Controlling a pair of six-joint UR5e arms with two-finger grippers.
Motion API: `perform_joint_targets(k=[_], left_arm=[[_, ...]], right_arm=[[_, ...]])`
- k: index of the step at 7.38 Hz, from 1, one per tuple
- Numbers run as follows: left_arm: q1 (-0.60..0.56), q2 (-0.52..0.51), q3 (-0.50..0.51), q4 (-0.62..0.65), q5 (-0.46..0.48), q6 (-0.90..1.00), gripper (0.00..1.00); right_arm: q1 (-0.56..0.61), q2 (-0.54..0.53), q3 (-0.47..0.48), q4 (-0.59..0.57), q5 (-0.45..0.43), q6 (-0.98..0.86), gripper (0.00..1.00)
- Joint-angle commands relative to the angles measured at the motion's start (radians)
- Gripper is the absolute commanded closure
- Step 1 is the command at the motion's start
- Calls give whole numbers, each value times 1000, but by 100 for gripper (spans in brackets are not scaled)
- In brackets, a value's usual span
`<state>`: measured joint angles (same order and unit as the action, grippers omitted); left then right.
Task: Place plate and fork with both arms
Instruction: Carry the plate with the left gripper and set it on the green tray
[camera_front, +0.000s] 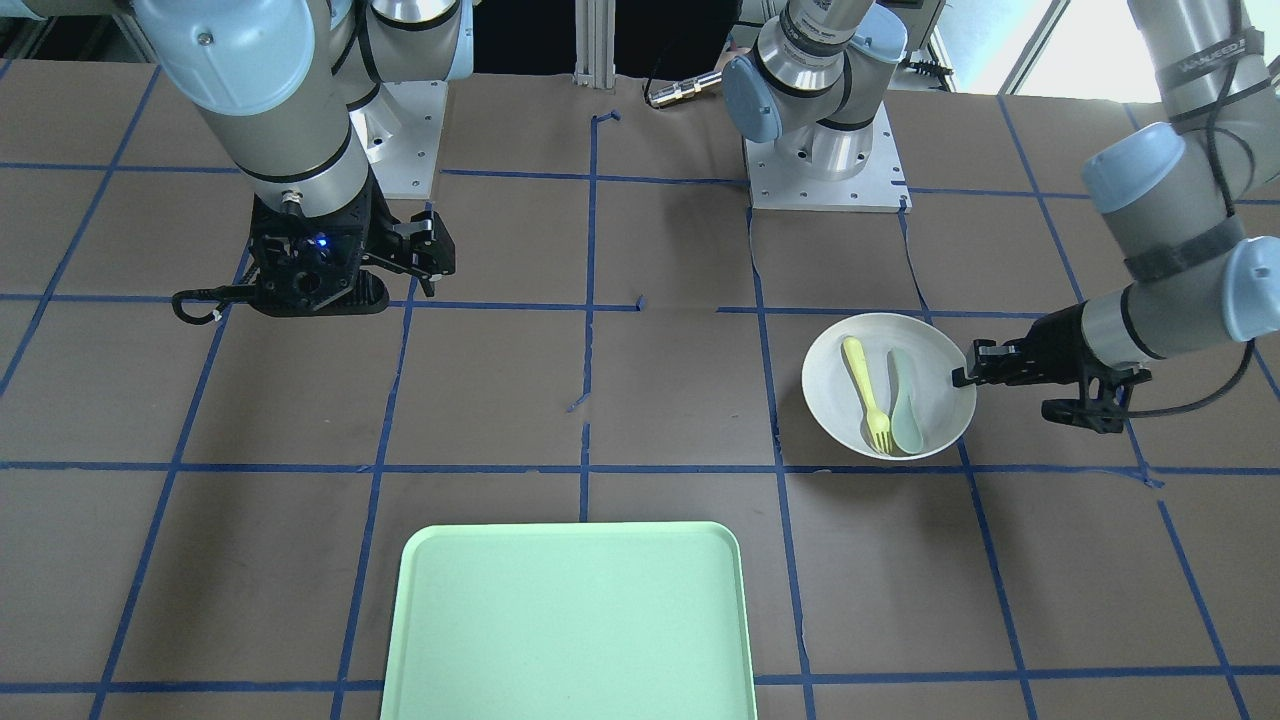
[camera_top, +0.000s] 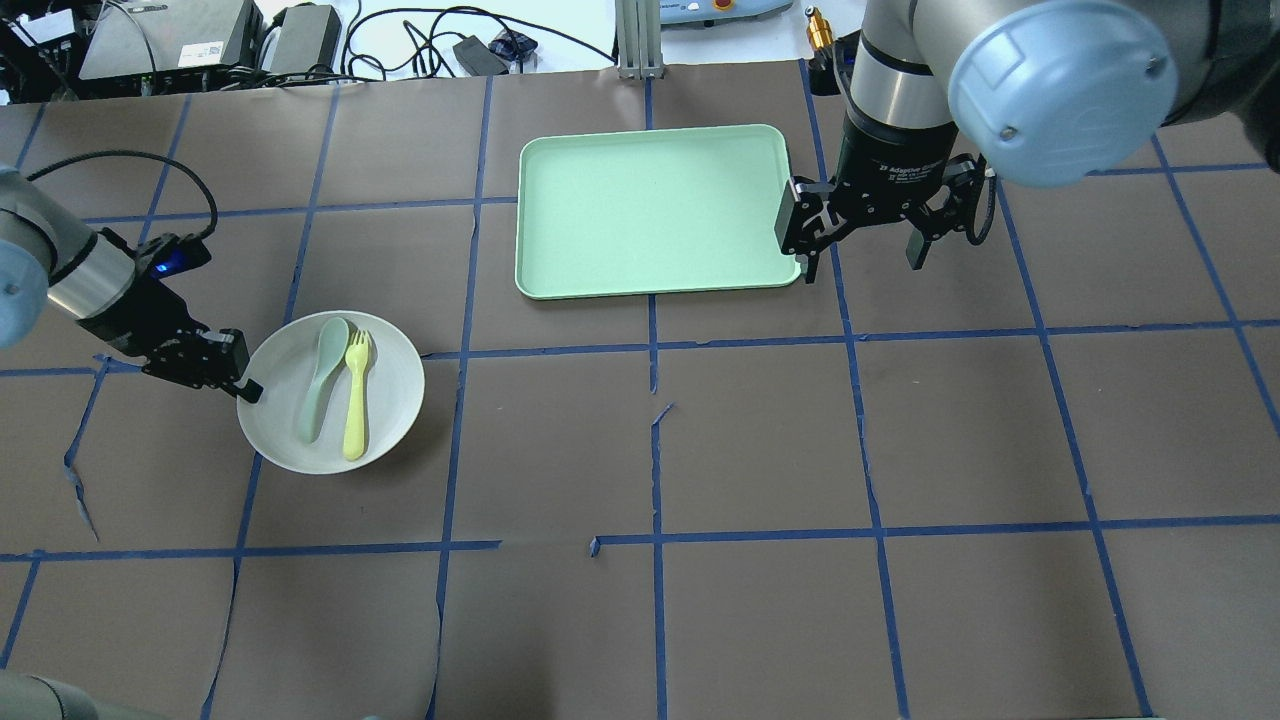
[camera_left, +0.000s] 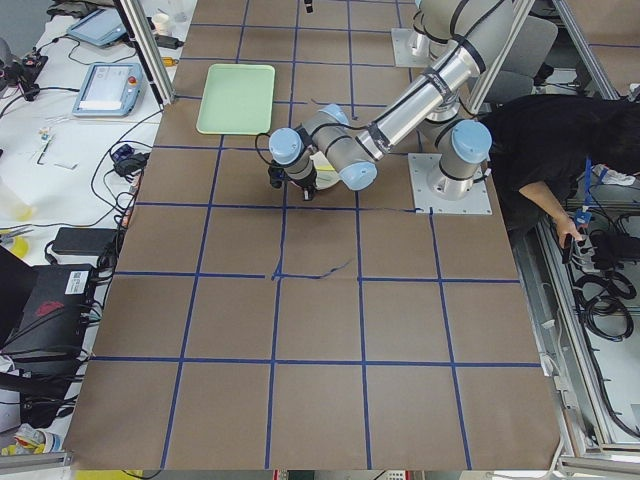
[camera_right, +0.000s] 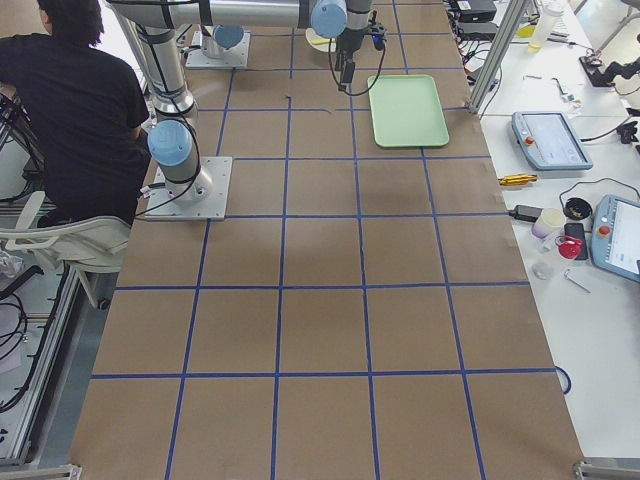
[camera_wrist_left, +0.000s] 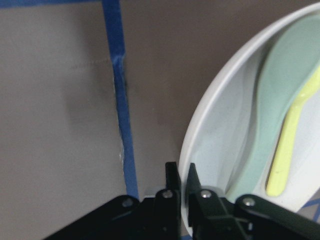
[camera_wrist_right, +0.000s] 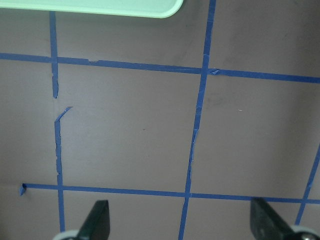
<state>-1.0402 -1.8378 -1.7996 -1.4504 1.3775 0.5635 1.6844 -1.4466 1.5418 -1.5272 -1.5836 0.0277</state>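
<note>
The off-white plate (camera_top: 395, 385) is held above the brown table at my left side. The pale-yellow fork (camera_top: 356, 395) and a grey-green spoon (camera_top: 320, 385) lie side by side in it. My left gripper (camera_top: 240, 385) is shut on the plate's outer rim; the left wrist view shows its fingers (camera_wrist_left: 172, 187) pinching the rim of the plate (camera_wrist_left: 220, 125), beside the fork (camera_wrist_left: 290, 140). In the front view, the left gripper (camera_front: 962, 375) touches the plate (camera_front: 935, 400) with the fork (camera_front: 865, 385). My right gripper (camera_top: 860, 250) hangs open and empty above the table, by the tray's right edge.
A mint-green rectangular tray (camera_top: 650, 205) lies at the far middle of the table; it also shows in the front view (camera_front: 570, 620). Blue tape lines grid the table. A person in black (camera_left: 560, 150) sits beside the robot's base. Cables and devices lie beyond the far edge.
</note>
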Motion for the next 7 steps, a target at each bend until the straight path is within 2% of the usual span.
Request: perform_joint_targets(k=[1, 3, 4, 7], left_arm=[[-20, -17, 109, -113, -165, -168, 100], [-233, -82, 140, 93, -207, -416, 100], [-312, -153, 192, 170, -269, -480, 100], [-505, -380, 466, 186, -278, -607, 100]], right_arm=[[0, 0, 0, -2, 1, 0, 0], [0, 2, 0, -10, 1, -2, 0], [1, 3, 1, -25, 7, -3, 0], [0, 23, 3, -62, 5, -2, 0]])
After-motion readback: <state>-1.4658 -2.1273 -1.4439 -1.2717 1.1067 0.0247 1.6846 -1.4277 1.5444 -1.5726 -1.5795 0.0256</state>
